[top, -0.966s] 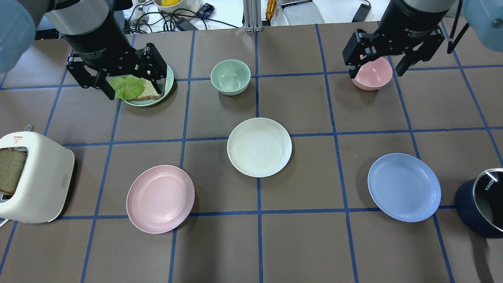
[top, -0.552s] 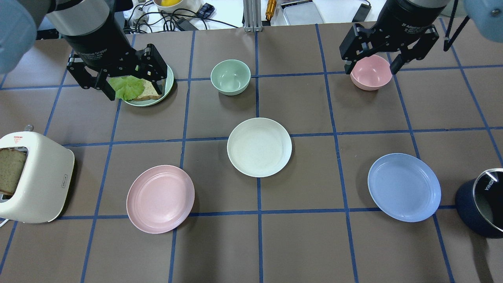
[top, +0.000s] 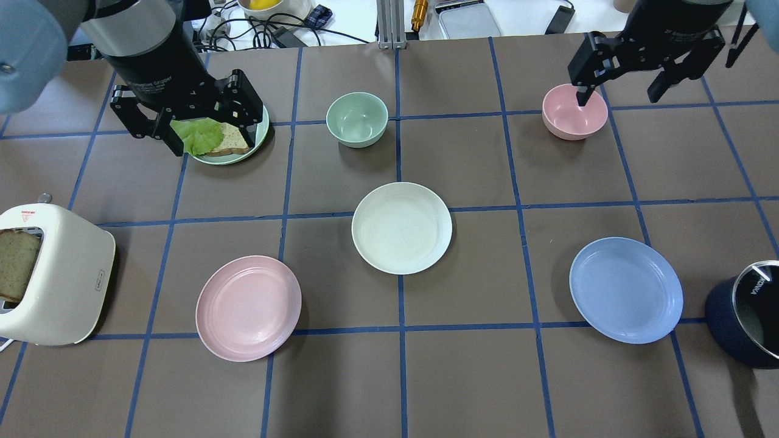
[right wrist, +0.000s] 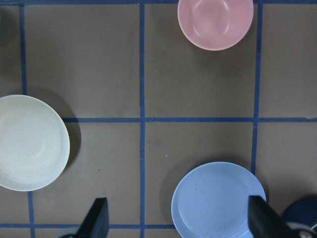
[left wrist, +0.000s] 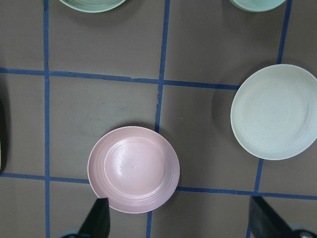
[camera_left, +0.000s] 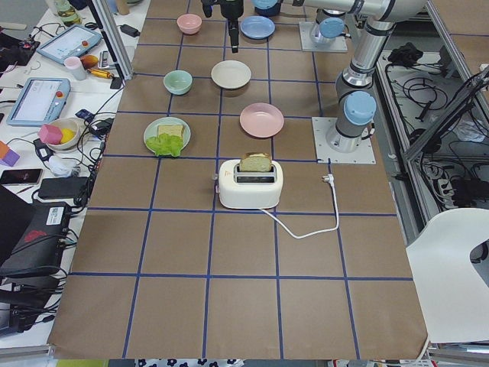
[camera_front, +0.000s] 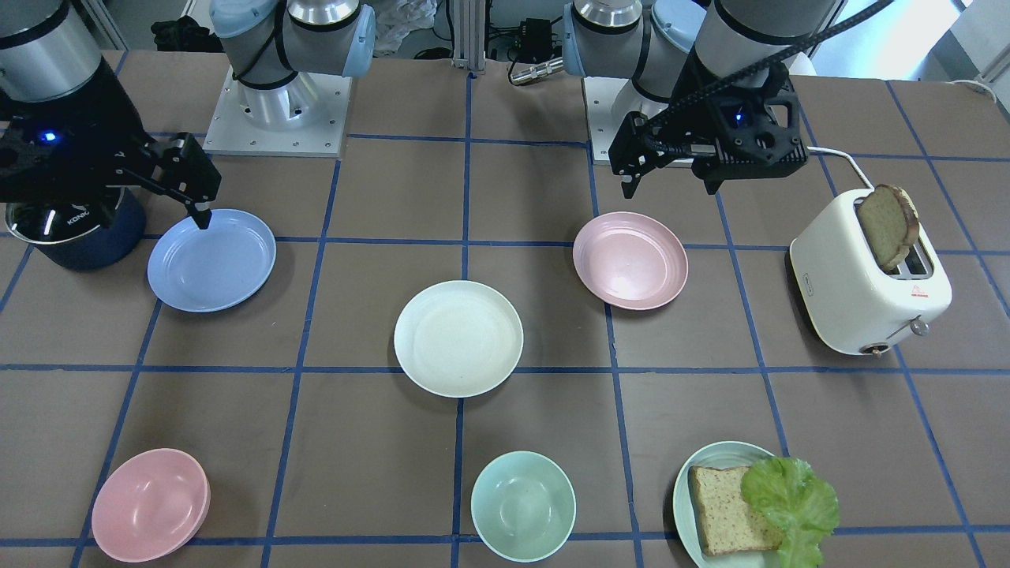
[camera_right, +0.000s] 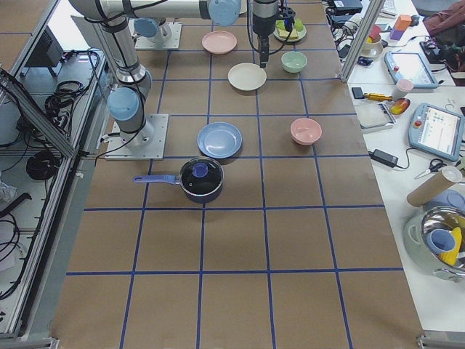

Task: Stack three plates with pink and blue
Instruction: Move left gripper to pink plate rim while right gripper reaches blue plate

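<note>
Stack not started. Pink plate (top: 248,308), white plate (top: 401,228) and blue plate (top: 625,290) lie separate on table (top: 462,377), well apart, white between.

Left gripper (top: 212,137), right gripper (top: 618,97): jaws spread, empty, raised.

Judgement: descend at plate edge, pinch raised rim, lift level, centre over white before release.

Plates matte, round, shallow; low rims offer little grip.

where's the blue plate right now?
Overhead view: the blue plate sits on the robot's right side of the table, beside the dark pot without touching it, with the cream plate further toward the centre.
</note>
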